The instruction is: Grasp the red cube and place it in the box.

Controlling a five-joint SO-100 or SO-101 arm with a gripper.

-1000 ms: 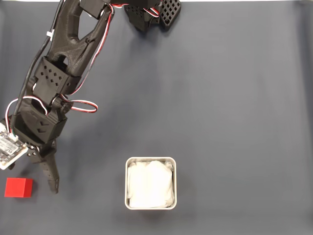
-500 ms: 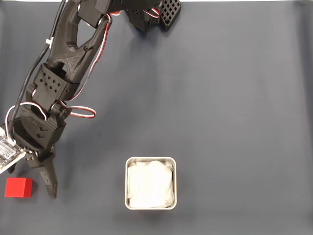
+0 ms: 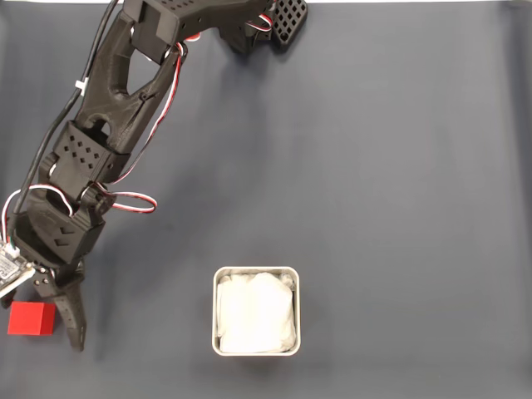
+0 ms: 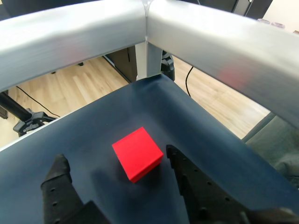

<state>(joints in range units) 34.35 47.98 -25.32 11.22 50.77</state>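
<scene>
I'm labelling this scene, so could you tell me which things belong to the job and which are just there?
Job:
- red cube
- box
- gripper, open around the cube

Just there:
- dark mat
- metal frame
- wooden floor

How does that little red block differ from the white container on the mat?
The cube is solid bright red with sharp edges; the box is pale, open-topped, round-cornered and stuffed with white lining. The cube is smaller than the box. The cube sits between the open end effector fingers; the box stands apart. Both rest on the dark mat.
</scene>
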